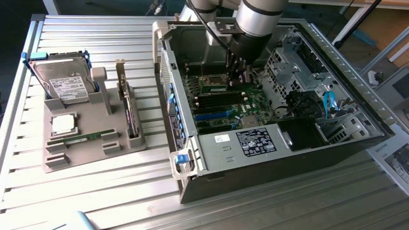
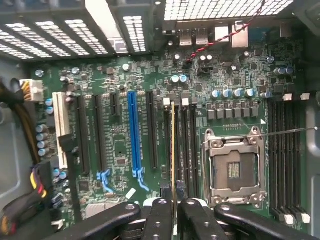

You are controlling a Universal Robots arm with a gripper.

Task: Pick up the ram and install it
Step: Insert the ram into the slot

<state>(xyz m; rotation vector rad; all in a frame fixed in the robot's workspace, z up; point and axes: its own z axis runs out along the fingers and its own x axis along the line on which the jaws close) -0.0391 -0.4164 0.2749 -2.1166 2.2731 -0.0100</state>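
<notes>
Wrist view: claw (image 2: 173, 209) clamped on the ram (image 2: 173, 145), seen edge-on, its faces hidden.

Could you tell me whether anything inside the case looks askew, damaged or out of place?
Nothing stands out. The ram, held in the jaws, runs straight along the memory slots; the CPU socket is empty.

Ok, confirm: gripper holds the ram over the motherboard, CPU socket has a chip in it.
One error: the wrist view shows the CPU socket empty. The gripper does hold the ram over the motherboard.
</notes>
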